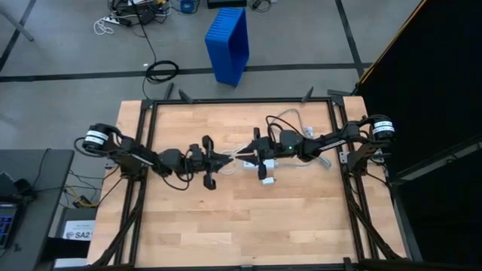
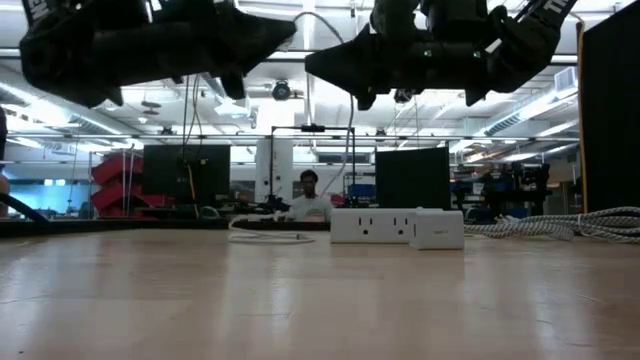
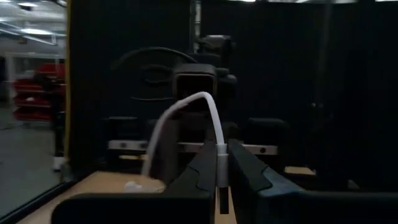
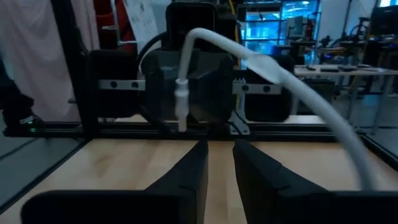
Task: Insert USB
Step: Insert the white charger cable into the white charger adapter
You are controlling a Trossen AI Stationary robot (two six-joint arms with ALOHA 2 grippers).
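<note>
The USB cable is thin and white. Its end arches up out of my left gripper and drops toward the table. Its small white plug points down in front of my right gripper. Both grippers face each other above the table's middle, left and right, with the cable between them. My left gripper is shut on the cable. My right gripper is open and level, a short way from the plug. The white power strip lies flat on the table below them. My left gripper pinches the USB cable's plug end between its two fingers, coming level from the table's left. The plug stands upright in the hold, lifted clear of the table. The cable loops up over the fingers and hangs slack toward the table.
The power strip lies near the table's middle, with a white block at its end. Its thicker grey cord runs off toward the table's right. A black frame borders the table. A person sits beyond the far edge.
</note>
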